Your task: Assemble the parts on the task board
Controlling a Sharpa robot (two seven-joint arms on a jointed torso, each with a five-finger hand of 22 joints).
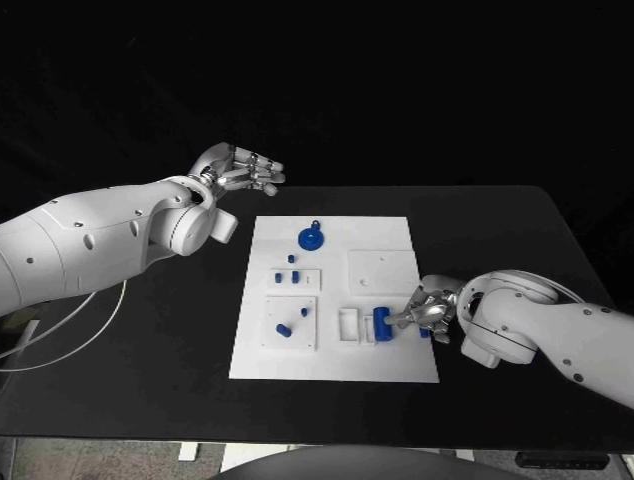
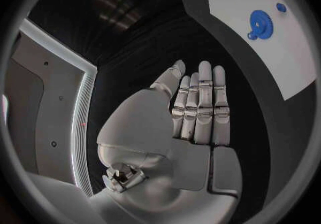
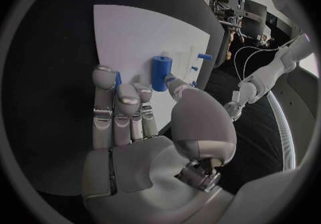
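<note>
My right hand (image 1: 430,312) is at the board (image 1: 389,370); my left hand (image 1: 239,170) hangs off it, holding nothing.

On the black surface (image 1: 144,380) the flat white board carries small blue parts: a toothed gear (image 1: 311,238) at 12 o'clock, three short pegs (image 1: 296,277) below it, two more pieces (image 1: 283,326) at 8 o'clock. At 4 o'clock stands a smooth blue cylinder (image 1: 381,323); my right fingers (image 3: 107,82) close in around it, a fingertip touching its side, though I cannot tell if I truly grip it. My left fingers (image 2: 204,101) lie straight, side by side, over bare surface beyond the board's 11 o'clock corner.
</note>
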